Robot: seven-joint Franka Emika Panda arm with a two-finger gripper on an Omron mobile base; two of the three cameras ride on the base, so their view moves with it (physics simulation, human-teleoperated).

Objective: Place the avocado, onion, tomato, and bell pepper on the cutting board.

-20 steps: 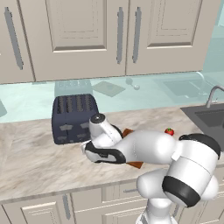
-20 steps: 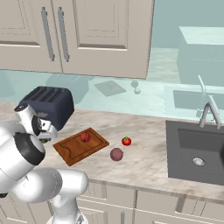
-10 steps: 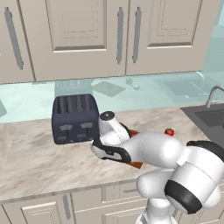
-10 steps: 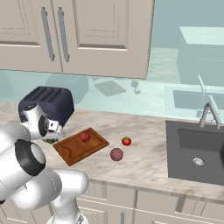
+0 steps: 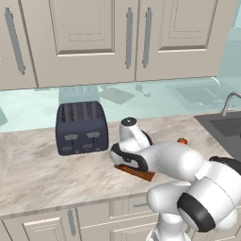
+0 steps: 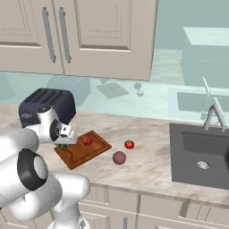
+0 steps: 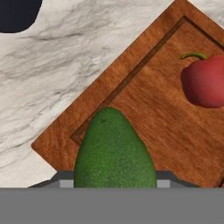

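Observation:
In the hand view the dark-green avocado [image 7: 113, 151] sits between my gripper's [image 7: 113, 183] fingers, just over a corner of the reddish-brown cutting board [image 7: 170, 127]. The gripper is shut on the avocado. The red bell pepper [image 7: 204, 81] lies on the board. From the right base view, my gripper [image 6: 66, 141] hangs at the left end of the cutting board [image 6: 91, 153], with the avocado [image 6: 62, 146] showing green under it and the bell pepper [image 6: 86, 140] just to its right. The tomato [image 6: 129, 144] and the mauve onion [image 6: 119, 157] rest on the counter right of the board.
A dark toaster [image 6: 47, 105] stands close behind and left of the hand; its corner [image 7: 17, 13] shows in the hand view. A sink [image 6: 201, 152] with a faucet [image 6: 214, 112] lies at the right. Cabinets hang above the counter.
My hand has swung right from in front of the toaster to the board's left end, carrying the avocado. Pepper, tomato and onion have stayed put.

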